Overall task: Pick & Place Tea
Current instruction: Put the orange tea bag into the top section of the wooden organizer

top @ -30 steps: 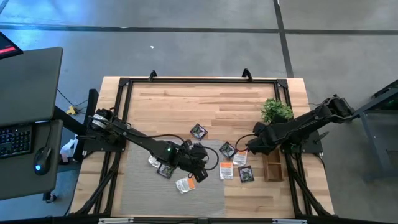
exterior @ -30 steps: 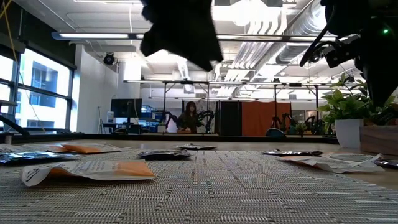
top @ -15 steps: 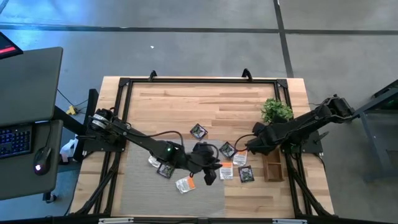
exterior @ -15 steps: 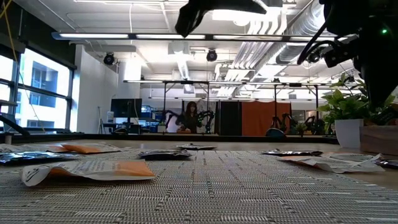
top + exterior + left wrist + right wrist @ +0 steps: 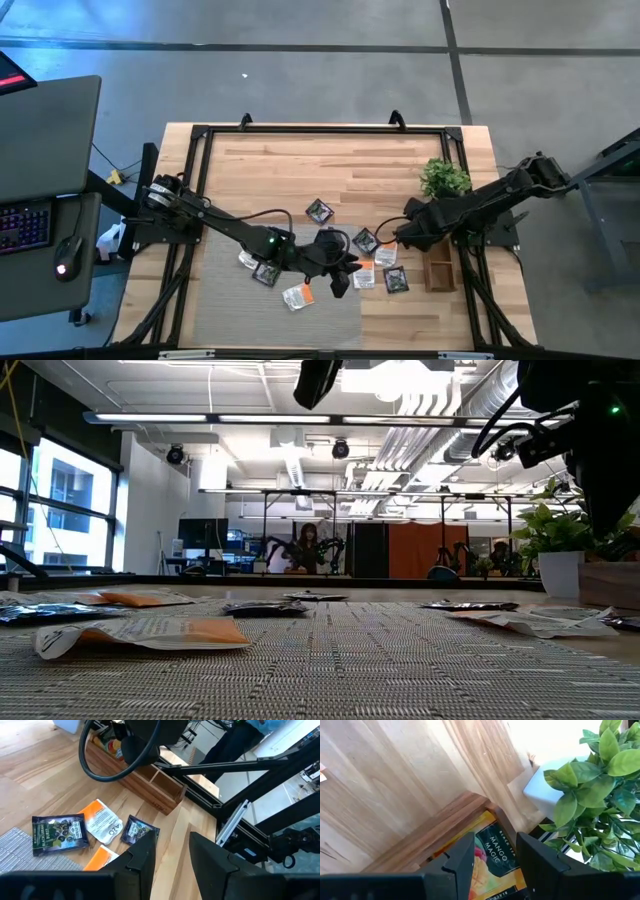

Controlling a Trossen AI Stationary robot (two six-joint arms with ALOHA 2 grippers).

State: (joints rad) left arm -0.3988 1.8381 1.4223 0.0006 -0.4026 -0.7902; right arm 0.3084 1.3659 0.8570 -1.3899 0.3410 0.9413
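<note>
The left hand (image 5: pixel 340 272) hangs above the near middle of the desk (image 5: pixel 260 170), at the right edge of the grey mat (image 5: pixel 215 300), its two fingers (image 5: pixel 142 857) parted by a narrow gap with nothing between them. Past those fingers lie a black sachet (image 5: pixel 60 835) half on the mat, a white-and-orange sachet (image 5: pixel 102 822) touching it, and a smaller black sachet (image 5: pixel 139 830) just beside that one, all flat on the wood. Most of the tea is scattered around this spot: one black sachet (image 5: pixel 319 211) sits apart toward the middle of the desk, another (image 5: pixel 365 241) lies between the two arms, a white-and-orange one (image 5: pixel 297 295) rests on the mat, and two more lie near the left arm's forearm (partly hidden under it). The right hand (image 5: pixel 397 234) is over the right side of the desk, near the narrow wooden tray (image 5: pixel 437 268) and the potted plant (image 5: pixel 443 178). Its fingers (image 5: pixel 460 857) are slightly apart and empty, and beyond them an orange-yellow sachet (image 5: pixel 492 852) printed "Mango Magic" lies in the tray, next to the plant's white pot (image 5: pixel 545 785). From desk height, a person (image 5: pixel 305 545) is visible far back in the room
</note>
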